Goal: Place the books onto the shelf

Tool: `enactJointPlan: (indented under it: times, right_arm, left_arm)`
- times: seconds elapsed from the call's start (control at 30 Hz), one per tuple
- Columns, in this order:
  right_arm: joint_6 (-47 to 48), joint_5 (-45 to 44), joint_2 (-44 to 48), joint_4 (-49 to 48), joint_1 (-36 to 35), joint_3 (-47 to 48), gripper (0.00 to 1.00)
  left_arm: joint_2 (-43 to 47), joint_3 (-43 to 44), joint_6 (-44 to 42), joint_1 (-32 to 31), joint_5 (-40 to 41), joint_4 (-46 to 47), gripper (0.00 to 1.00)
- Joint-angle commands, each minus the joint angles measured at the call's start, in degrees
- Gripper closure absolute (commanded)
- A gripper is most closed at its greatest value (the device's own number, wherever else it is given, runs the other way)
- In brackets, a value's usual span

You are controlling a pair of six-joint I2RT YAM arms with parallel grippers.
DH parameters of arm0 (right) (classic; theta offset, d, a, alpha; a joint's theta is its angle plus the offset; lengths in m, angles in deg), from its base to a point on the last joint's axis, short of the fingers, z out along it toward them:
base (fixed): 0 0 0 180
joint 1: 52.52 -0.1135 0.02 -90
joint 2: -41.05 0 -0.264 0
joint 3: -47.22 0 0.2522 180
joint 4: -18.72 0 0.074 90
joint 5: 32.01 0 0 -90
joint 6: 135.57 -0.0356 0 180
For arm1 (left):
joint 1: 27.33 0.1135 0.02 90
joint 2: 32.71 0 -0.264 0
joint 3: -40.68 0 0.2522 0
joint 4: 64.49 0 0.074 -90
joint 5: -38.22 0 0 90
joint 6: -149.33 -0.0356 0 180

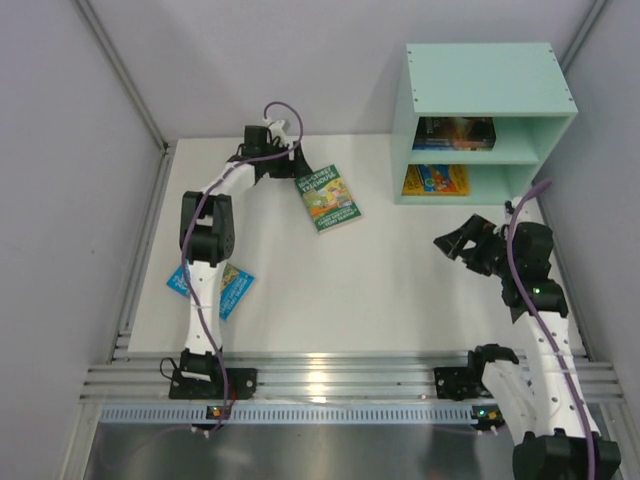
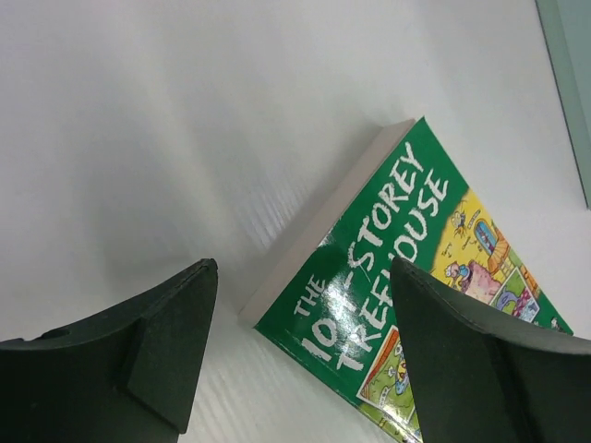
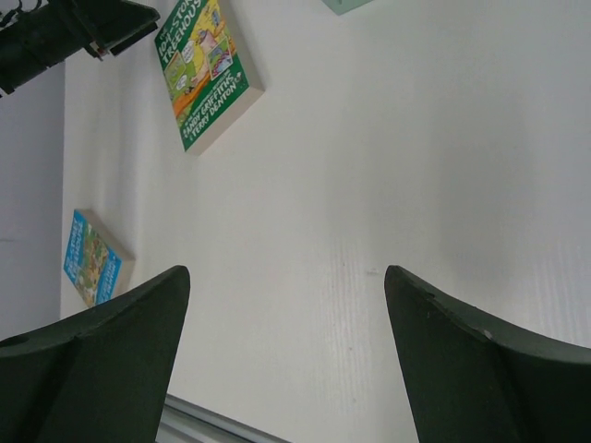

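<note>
Book: a green book (image 2: 406, 277) lies flat on the white table (image 2: 185, 120), cover up, with white lettering reading "Storey Treehouse" and cartoon panels below.
Page edge: the pale block of pages faces the upper left.
Fingers: two dark fingers (image 2: 166, 341) stand wide apart at the lower edge, with the book's near corner between them. The right-hand one overlaps the cover; whether it touches cannot be told.
Shelf: a mint-green strip of the shelf (image 2: 568, 83) shows at the top right, apart from the book.

Bright, even light from overhead washes the white tabletop (image 1: 400, 290), leaving only faint, soft shadows. The mint-green wooden shelf (image 1: 480, 80) is dim inside its compartments. A white glare patch sits on the glossy green paperback (image 2: 388, 268), and the dark gripper fingers (image 2: 166, 351) closest to each wrist camera look soft-edged.
</note>
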Motion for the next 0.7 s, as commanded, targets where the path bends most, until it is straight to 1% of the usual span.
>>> enactJointPlan:
  times: [0.0,0.1,0.2,0.23,0.27,0.3,0.33,0.4,0.43,0.47,0.5,0.53,0.57,0.6,0.63,0.67]
  right_arm:
    - [1.9,-1.2,0.6,-1.7,-0.5,3.5,0.14]
    - [1.8,-1.3,1.6,-1.7,-0.5,2.7,0.13]
    - [1.5,-1.0,2.6,-1.4,-0.5,1.9,0.13]
    - [1.5,-0.7,2.8,-1.2,-0.5,1.6,0.14]
    - [1.3,-0.5,3.3,-1.0,-0.5,1.4,0.13]
    - [1.2,-0.3,3.9,-0.3,-0.5,1.2,0.14]
    - [1.3,-0.3,4.5,0.0,-0.5,0.6,0.14]
    - [1.7,-0.1,6.0,2.1,-0.5,0.2,0.14]
    - [2.1,0.1,6.4,3.2,-0.5,-0.2,0.13]
    - [2.3,0.2,6.9,4.1,-0.5,-0.4,0.14]
    - [2.4,0.6,7.7,5.5,-0.5,-0.7,0.14]
    - [2.4,0.8,7.8,6.3,-0.5,-1.2,0.14]
    - [2.6,1.1,7.9,7.4,-0.5,-1.4,0.14]
    - [2.6,1.7,8.1,9.1,-0.5,-1.5,0.14]
    - [2.6,1.8,8.4,10.0,-0.5,-1.9,0.14]
    - [2.5,1.8,9.6,11.1,-0.5,-2.3,0.14]
  left_arm:
    - [-2.4,2.2,-0.4,-0.3,-5.6,-0.4,0.2]
    - [-2.2,0.4,0.7,-0.4,-7.2,0.9,0.23]
    - [-0.7,-2.8,1.5,-1.2,-8.0,1.8,0.29]
    - [1.0,-5.0,1.6,-1.7,-8.5,2.0,0.3]
    - [2.1,-6.5,1.6,-2.1,-8.3,2.0,0.32]
    - [3.4,-9.9,1.9,-2.4,-7.8,2.0,0.35]
    - [6.2,-11.5,2.0,-3.1,-5.4,0.6,0.36]
    - [9.6,-14.7,2.1,-3.3,-3.7,-1.6,0.39]
    - [14.0,-19.8,2.5,-3.4,-3.1,-1.6,0.4]
    - [16.4,-22.8,3.5,-3.4,-3.0,-0.2,0.41]
    - [18.9,-29.6,5.3,-3.6,-3.7,1.6,0.42]
    - [23.9,-33.0,6.4,-4.8,-3.9,3.4,0.43]
    - [26.1,-36.1,7.1,-5.9,-3.9,7.0,0.43]
    - [28.1,-40.6,8.0,-7.2,-3.3,7.4,0.42]
    - [31.1,-42.2,8.4,-10.5,-2.9,7.4,0.43]
    - [32.7,-43.9,9.1,-12.4,-2.8,7.4,0.44]
